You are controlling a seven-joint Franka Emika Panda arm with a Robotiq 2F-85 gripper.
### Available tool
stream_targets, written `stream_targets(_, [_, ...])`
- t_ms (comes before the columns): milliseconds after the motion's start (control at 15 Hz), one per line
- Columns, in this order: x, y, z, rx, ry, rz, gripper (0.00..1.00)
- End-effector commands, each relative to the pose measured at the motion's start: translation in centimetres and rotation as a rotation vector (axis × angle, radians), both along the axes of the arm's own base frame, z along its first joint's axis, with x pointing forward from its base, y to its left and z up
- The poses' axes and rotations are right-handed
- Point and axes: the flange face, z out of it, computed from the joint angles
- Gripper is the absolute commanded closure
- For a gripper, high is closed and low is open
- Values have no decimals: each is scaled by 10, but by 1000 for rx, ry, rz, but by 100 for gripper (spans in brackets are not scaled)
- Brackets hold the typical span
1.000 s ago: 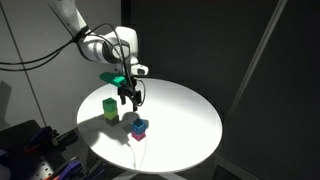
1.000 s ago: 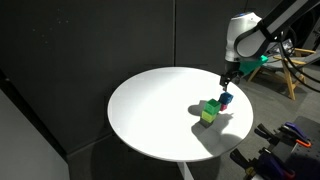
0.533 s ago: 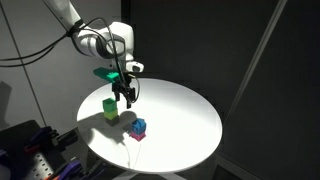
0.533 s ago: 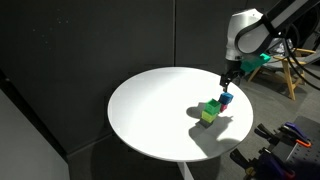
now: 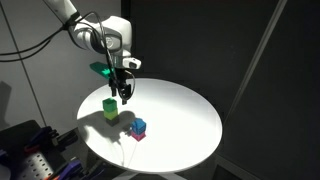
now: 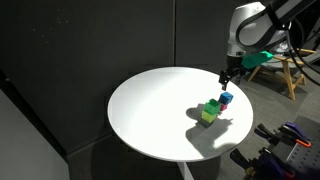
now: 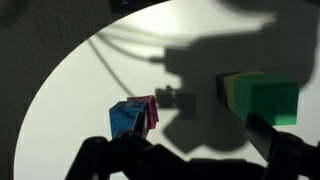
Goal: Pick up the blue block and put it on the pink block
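Observation:
The blue block (image 5: 139, 123) sits on top of the pink block (image 5: 137, 134) on the white round table (image 5: 185, 115). In the wrist view the blue block (image 7: 124, 118) covers most of the pink block (image 7: 151, 111). The blue block also shows in an exterior view (image 6: 227, 98); there the pink block shows under it. My gripper (image 5: 124, 96) hangs above the table, up and away from the stack, open and empty. It also shows in an exterior view (image 6: 226, 78). Its dark fingers (image 7: 190, 160) frame the bottom of the wrist view.
A yellow-green cube (image 5: 109, 108) sits under a green block close to the stack, seen in both exterior views (image 6: 210, 111) and the wrist view (image 7: 262, 98). The table edge (image 6: 150, 150) drops off all round. Dark panels stand behind the table.
My gripper has risen and drawn away from the stacked blocks. The blue block stays on the pink block.

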Motion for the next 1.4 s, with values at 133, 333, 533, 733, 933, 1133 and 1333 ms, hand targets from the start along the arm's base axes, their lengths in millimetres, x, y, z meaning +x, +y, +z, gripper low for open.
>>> stream_targets(133, [-11, 7, 25, 37, -56, 25, 0])
stream_targets(333, [-19, 4, 42, 47, -79, 31, 0])
stream_targets(533, [-26, 3, 57, 44, -97, 45, 0])
stream_targets(733, [-34, 3, 70, 45, -104, 58, 0])
stream_targets(933, [-40, 6, 80, 52, -88, 84, 0])
stream_targets(1133, [-46, 8, 87, 57, -60, 109, 0])
stream_targets(1333, [-50, 11, 91, 52, -37, 122, 0])
